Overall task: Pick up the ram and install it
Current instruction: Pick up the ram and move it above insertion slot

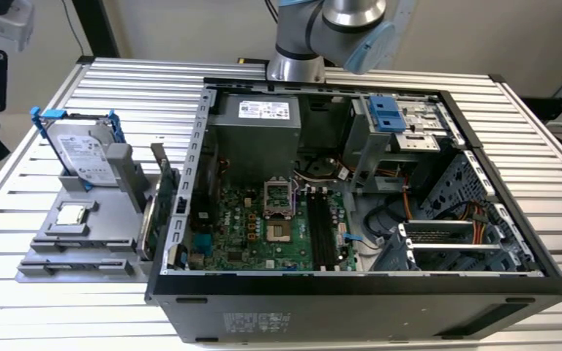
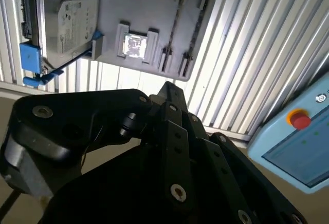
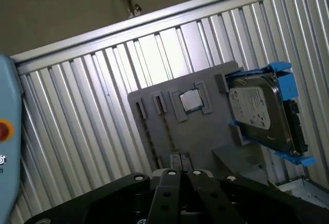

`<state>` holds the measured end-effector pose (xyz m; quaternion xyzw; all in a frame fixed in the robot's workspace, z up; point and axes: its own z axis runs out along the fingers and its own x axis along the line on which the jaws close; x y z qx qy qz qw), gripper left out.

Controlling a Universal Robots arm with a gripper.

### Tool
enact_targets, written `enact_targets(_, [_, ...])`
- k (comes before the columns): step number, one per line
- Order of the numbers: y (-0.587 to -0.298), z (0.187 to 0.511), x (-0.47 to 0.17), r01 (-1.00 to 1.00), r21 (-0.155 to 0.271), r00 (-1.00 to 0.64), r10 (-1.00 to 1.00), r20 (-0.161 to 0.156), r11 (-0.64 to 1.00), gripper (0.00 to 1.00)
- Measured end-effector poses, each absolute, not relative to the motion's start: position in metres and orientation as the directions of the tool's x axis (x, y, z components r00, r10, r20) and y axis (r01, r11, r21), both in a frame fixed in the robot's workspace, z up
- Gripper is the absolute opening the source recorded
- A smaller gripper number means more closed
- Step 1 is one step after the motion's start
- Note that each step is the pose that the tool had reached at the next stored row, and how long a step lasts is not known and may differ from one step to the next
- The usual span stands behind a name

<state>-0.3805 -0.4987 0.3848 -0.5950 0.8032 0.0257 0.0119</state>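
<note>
The light, stiff, fragile ram (image 1: 169, 197) stood edgewise in the left holder (image 1: 76, 250), best gripped across its top edge; the gripper (image 3: 182, 174) jaws were closed and empty.

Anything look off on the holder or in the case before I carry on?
Nothing stands out. The ram stands on edge in the gray holder beside the open case. The hard drive stands upright, and the chip lies flat in its recess.
</note>
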Motion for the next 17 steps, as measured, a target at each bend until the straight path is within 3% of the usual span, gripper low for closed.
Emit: enact_targets(17, [-0.4987, 0.3848, -0.3805, -0.999, 0.027, -0.032, -0.998, -0.050, 0.031, 0.00])
